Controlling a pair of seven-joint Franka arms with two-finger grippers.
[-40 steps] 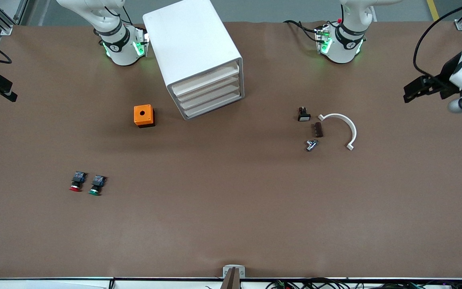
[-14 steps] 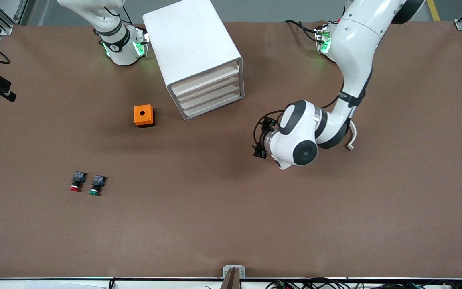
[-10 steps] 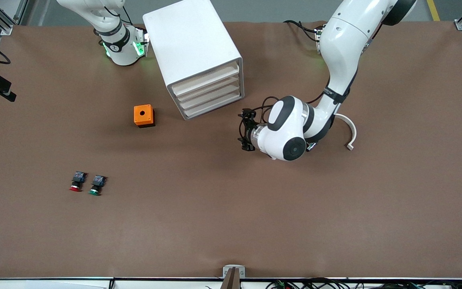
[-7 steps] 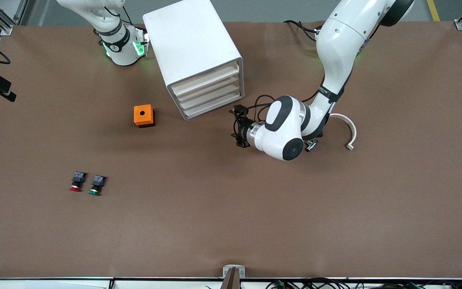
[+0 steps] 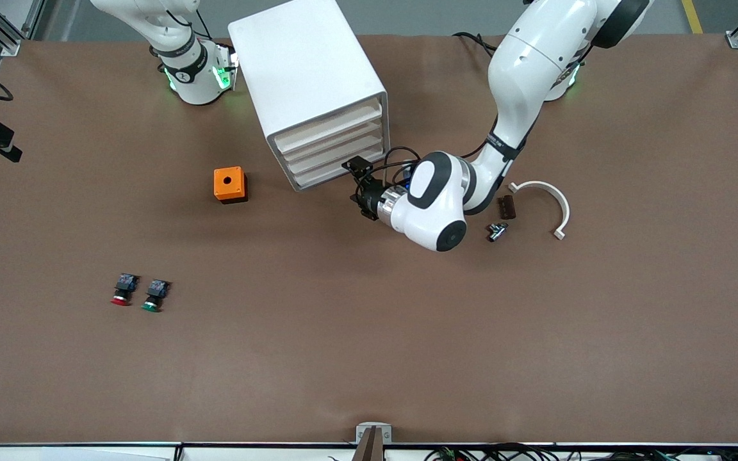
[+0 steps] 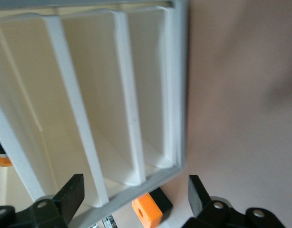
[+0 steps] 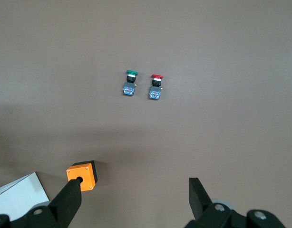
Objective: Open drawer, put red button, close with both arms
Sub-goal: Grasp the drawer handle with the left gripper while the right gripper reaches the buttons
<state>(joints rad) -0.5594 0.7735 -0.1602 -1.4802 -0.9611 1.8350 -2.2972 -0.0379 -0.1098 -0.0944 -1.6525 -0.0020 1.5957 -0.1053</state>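
1. The left gripper [image 5: 361, 186] sits low in front of the cabinet [image 5: 308, 83], at the corner of its drawer stack toward the left arm's end of the bench. Its jaws are spread wide, with nothing between them.
2. In the left wrist view the fingers [image 6: 70, 194] frame the cabinet's front from close up. All four drawers, the task's drawer [image 5: 337, 165] among them, are shut in the stack.
3. The right gripper [image 7: 131, 199] hangs high over the bench near the right arm's end, waiting. Its jaws are also spread and empty.
4. The red button [image 5: 123, 289] lies on the bench toward the right arm's end, well apart from the cabinet and nearer the front edge. It is just beside the green button [image 5: 154, 296], the two not touching.
5. The orange box [image 5: 230, 184] stands beside the cabinet, toward the right arm's end, between the cabinet and the buttons.
6. Toward the left arm's end lie a white curved piece [image 5: 545, 205], a small brown block [image 5: 507, 207] and a small metal part [image 5: 496, 231], close together.
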